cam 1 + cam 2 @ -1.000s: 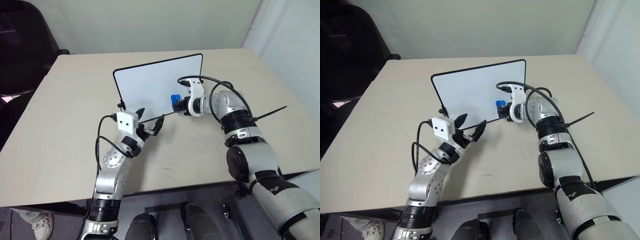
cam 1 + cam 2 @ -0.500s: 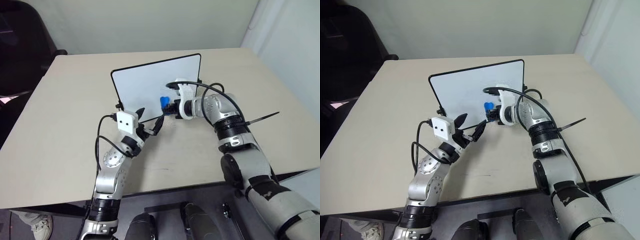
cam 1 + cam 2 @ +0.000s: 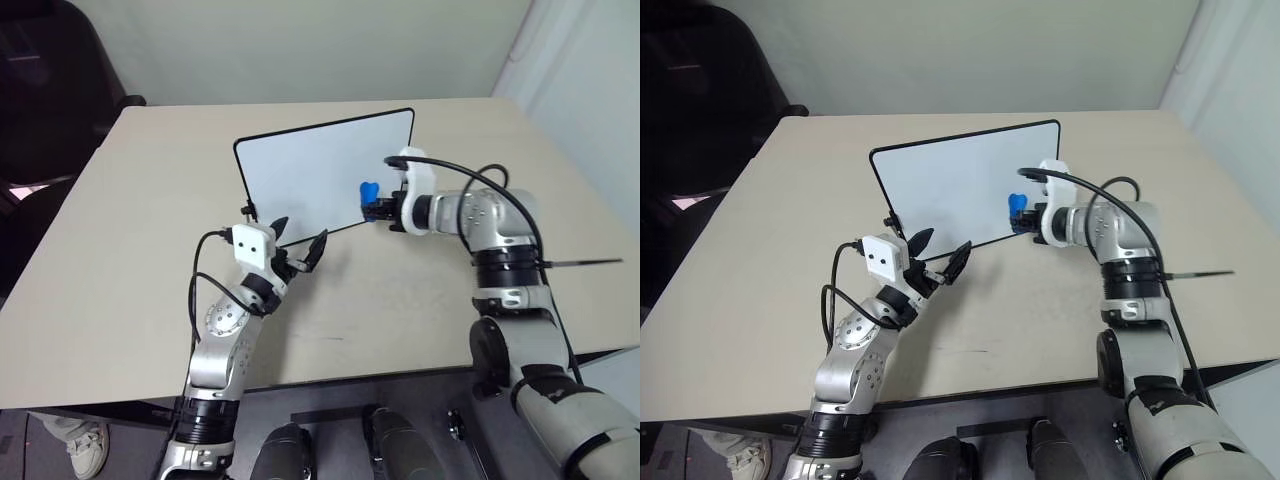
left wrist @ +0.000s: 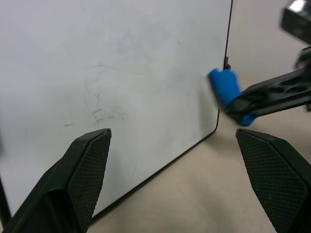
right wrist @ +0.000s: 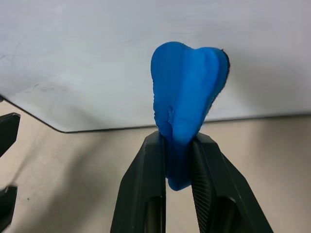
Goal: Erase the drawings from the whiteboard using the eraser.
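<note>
Nearest, left gripper [image 3: 298,243] hovered low over the pale beige worktop [image 3: 130,270], just in front of the board's lower edge, black jaws spread wide with nothing between them. Carried a small white camera box [image 3: 252,241] on the wrist, with a black cable looping back along the arm.

Beyond it, stood tilted back on the worktop: a rectangular whiteboard with thin black frame and rounded corners [image 3: 310,170], a small black clip [image 3: 246,209] at its left edge. Showed no blue scribble on the surface; only faint grey smudges and streaks [image 4: 104,114] in the left wrist view.

At the board's lower right part, right gripper [image 3: 381,209] reached in from the right, jaws pinched tight on a small bright blue oblong eraser [image 3: 368,190]. Held the eraser by its lower end, the rounded upper end sticking out past the fingertips [image 5: 155,145] and lying against or just in front of the white surface near the right frame edge; actual contact hard to tell.

Farther back, bare worktop up to a pale wall [image 3: 300,50], with a dark chair [image 3: 45,80] at the far left corner.
</note>
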You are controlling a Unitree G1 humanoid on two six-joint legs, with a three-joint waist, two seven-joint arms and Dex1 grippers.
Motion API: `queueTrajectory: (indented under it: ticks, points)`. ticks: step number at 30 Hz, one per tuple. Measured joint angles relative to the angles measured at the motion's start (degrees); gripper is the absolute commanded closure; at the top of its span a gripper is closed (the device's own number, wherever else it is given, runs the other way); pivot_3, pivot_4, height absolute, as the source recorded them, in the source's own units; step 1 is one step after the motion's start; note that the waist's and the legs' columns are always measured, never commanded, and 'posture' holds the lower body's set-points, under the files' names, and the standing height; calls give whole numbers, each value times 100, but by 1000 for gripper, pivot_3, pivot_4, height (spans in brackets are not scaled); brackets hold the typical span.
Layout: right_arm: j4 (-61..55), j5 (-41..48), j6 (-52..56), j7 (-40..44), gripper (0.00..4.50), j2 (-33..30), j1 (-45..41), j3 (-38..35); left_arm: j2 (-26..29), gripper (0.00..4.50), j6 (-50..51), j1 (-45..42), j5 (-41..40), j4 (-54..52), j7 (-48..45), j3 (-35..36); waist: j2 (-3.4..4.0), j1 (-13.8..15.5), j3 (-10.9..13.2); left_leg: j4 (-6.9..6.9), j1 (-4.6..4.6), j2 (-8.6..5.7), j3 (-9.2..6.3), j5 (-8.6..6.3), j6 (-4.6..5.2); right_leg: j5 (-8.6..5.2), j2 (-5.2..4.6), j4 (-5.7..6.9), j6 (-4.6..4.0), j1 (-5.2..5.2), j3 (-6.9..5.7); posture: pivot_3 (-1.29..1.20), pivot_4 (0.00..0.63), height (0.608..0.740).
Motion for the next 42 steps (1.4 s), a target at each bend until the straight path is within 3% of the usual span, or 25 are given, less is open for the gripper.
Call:
queueTrajectory:
  ticks: [7, 15, 18, 26, 32, 37, 42]
  points:
    - [-1609, 215, 1173, -118, 4027, -770, 686, -611, 34, 0, 20, 78, 10, -135, 33, -6, -1, 1, -1, 6, 14, -8, 1, 2, 3, 0, -1, 0, 8, 19, 5, 0, 150, 740]
    - [-1940, 218, 1655, -267, 4027, -811, 1800, -735, -4, 0, 28, 83, 11, -143, 34, -81, 0, -18, 0, 3, 42, -15, -5, 9, 15, -2, -1, 1, 39, 45, 10, 0, 150, 740]
    - [-1996, 228, 1656, -287, 3238, -846, 1820, -733, -28, 0, 34, 82, 11, -143, 31, -148, -1, -36, 0, 5, 43, -18, -8, 13, 20, -14, -1, 0, 68, 50, 10, 0, 150, 740]
    - [-2104, 284, 1656, -303, 401, -964, 2016, -705, -49, 0, 35, 75, 24, -142, 32, -199, -1, -6, 0, 3, 42, -23, -11, 15, 23, -16, -4, 0, 72, 51, 10, 0, 150, 740]
    - [-2697, 341, 1379, -207, 401, -1260, 2185, -697, -64, 0, 37, 6, 28, -139, 30, -252, -1, 2, -1, 1, 41, -25, -13, 14, 23, -19, -5, -7, 76, 58, 10, 0, 150, 740]
    - [-3857, 621, -586, 345, 401, -1136, 2803, -812, -64, 0, 41, -17, 28, -131, 29, -251, -1, 5, 0, -1, 39, -31, -20, 13, 22, -21, -1, -11, 78, 58, 9, 0, 150, 740]
    - [-4439, 1325, -1344, 691, 401, -882, 2977, -1055, -75, 0, 58, -37, 25, -131, -11, -271, -1, -4, -1, 0, 44, -28, -30, 15, 24, -17, 7, -56, 81, 90, 7, 0, 150, 740]
